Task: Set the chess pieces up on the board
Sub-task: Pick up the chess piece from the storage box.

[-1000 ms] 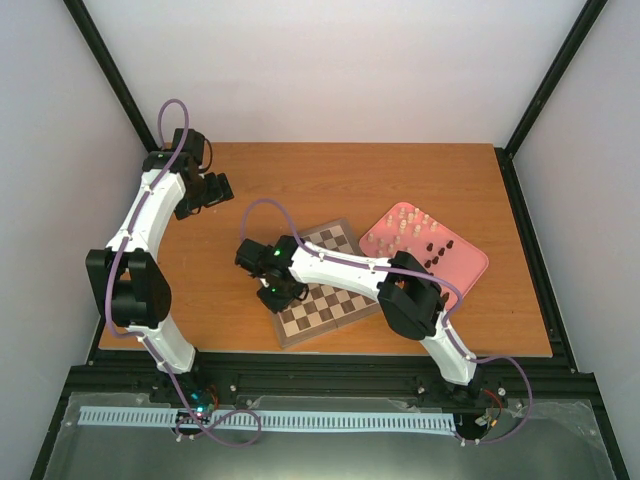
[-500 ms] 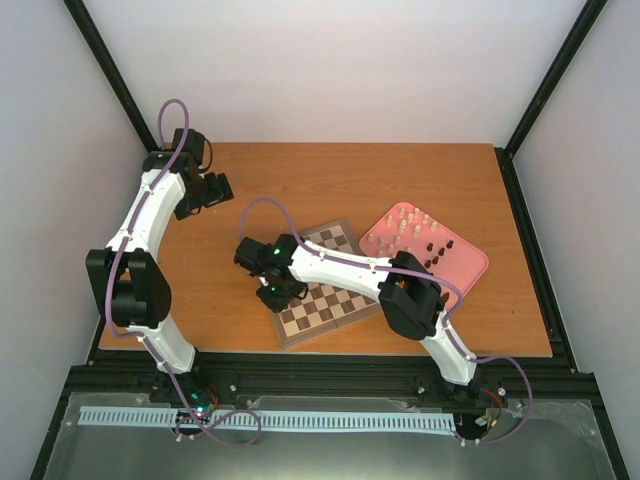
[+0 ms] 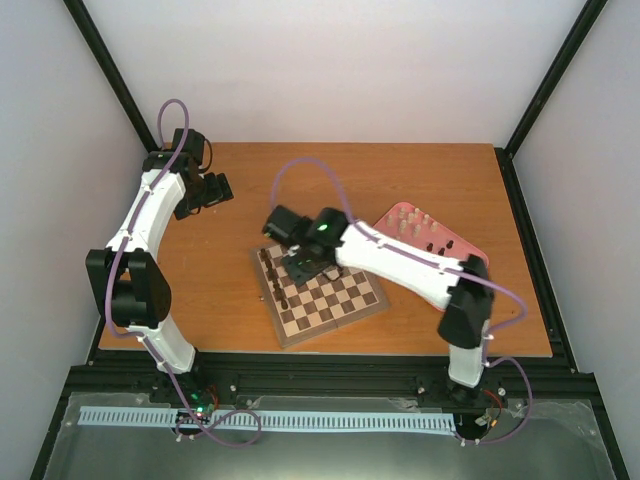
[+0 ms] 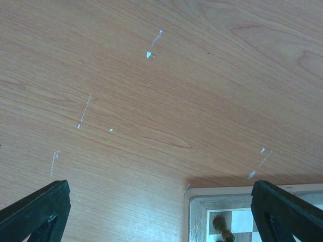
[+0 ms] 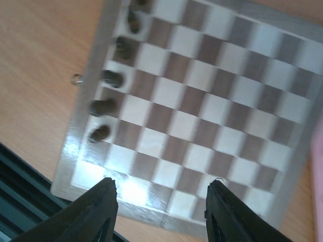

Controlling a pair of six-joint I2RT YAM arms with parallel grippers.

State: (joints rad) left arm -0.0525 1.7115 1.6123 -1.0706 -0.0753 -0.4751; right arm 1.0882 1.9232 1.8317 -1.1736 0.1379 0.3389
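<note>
I work in a robotics lab test cell. A black metal frame (image 3: 100, 70) boxes me in and plain white panels (image 3: 330, 70) close the sides. My left arm (image 3: 147, 210) and right arm (image 3: 395, 262) are bolted to a base rail (image 3: 320, 380) at the wooden counter's (image 3: 400, 180) near edge, beside a slotted cable duct (image 3: 270, 420).

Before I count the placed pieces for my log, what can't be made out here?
- Top view: right arm covers the board's far corner and part of the pink tray; pieces there uncountable.
- Right wrist: dark pieces blurred, types unreadable.
- Left wrist: bottom edge cuts off the board, one dark piece partly showing.
</note>
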